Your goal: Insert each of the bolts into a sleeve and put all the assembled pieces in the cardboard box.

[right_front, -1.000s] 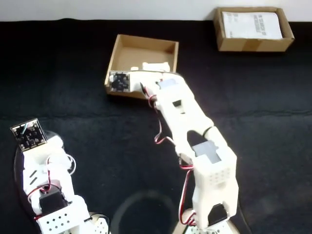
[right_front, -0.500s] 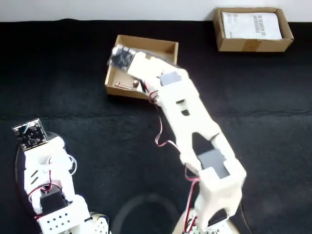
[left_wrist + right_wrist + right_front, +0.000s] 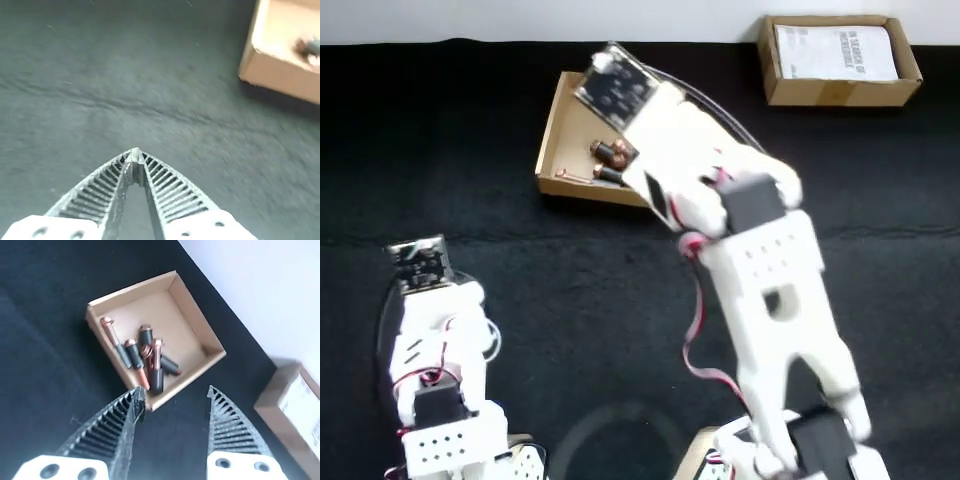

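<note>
Near-left corner of the desk (image 3: 540,300), covered in black cloth: left arm (image 3: 435,350), white, rising from its base at the near edge, well apart from the task's things. Left claw (image 3: 135,152): pressed fully together, ribbed fingers (image 3: 165,190) meeting at the tips, grips nothing, hangs above bare cloth. From its wrist, a corner of the cardboard box (image 3: 280,67) farther off.

Near edge, right of the middle: right arm (image 3: 770,280), also white. Stretches slantwise toward the far left, with a red wire (image 3: 692,330) looping beside it, and ends above the box. Right claw (image 3: 175,390): spread wide, a broad gap between its two dark fingers (image 3: 120,425), carries nothing, hangs over the box and well clear of it.

Toward the far edge, left of the middle: the cardboard box (image 3: 550,125) (image 3: 197,320), shallow, open-topped, set a little askew to the desk's edges. On its floor: the assembled pieces (image 3: 147,360) (image 3: 610,153), several copper-headed bolts seated in dark sleeves. Most lie bunched and touching toward the box's near wall; one (image 3: 112,337) lies close along that wall, toward its left end. Exact count hard to tell where they overlap.

Far-right corner: a second box (image 3: 820,92) (image 3: 285,410), also cardboard, well apart from the first, holds a printed sheet (image 3: 835,50).

Past the far edge: a white wall (image 3: 520,20).
</note>
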You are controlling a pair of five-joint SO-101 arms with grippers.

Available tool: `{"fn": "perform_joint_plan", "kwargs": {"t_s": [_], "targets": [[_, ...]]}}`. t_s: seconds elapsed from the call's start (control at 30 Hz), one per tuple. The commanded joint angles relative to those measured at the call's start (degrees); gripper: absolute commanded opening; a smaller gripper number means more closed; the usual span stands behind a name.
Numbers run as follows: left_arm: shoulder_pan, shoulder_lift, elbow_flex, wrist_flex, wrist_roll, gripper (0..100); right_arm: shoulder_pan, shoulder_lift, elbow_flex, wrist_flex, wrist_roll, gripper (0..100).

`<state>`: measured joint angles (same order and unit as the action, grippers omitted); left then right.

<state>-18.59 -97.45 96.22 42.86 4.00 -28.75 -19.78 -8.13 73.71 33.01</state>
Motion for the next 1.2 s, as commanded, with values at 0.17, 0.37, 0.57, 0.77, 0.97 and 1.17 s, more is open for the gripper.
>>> {"fn": "perform_joint_plan", "kwargs": {"t_s": [0.17, 0.37, 0.57, 0.77, 0.97, 1.17], "targets": [[3.65, 7.69, 1.36, -0.79, -0.44, 1, 2.33, -21.49, -3.03, 15.25, -4.22, 17.7], [3.74, 11.03, 1.36, -3.08, -0.44, 1, 8.13, -34.07, -2.59, 26.95, -4.48, 17.7], [5.67, 14.11, 1.36, 0.0, -0.26, 1, 14.64, -41.8, 6.2, 27.12, -17.67, 12.8], [5.49, 14.2, 1.1, 3.87, -0.09, 1, 14.64, -45.76, 28.09, 18.24, -24.79, 1.5], [5.49, 14.2, 1.1, 3.87, -0.18, 1, 14.9, -48.57, 61.85, -2.86, -24.97, 1.5], [5.49, 14.2, 1.01, 4.13, -0.18, 1, 15.87, -48.92, 91.12, -19.47, -25.23, 1.5]]}}
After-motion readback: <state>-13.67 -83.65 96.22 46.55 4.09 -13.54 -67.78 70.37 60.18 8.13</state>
